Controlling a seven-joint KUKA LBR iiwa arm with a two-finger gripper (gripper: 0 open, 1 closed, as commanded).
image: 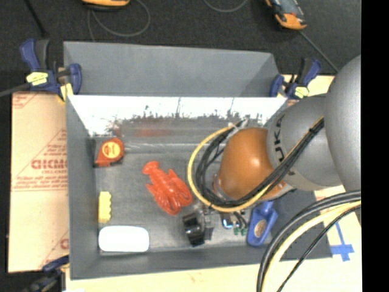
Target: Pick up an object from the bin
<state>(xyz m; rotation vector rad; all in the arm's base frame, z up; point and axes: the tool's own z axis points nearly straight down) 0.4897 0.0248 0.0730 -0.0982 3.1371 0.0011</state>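
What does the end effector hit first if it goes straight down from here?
Likely bare bin floor, beside the red lobster-like toy; the end effector hides the spot, so I'm unsure.

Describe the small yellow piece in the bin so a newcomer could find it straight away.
Take the grey bin and follow its left wall toward the near edge. Between the round orange tape measure and the white oval bar lies the small yellow block. It is the only yellow thing there, narrow and smaller than both.
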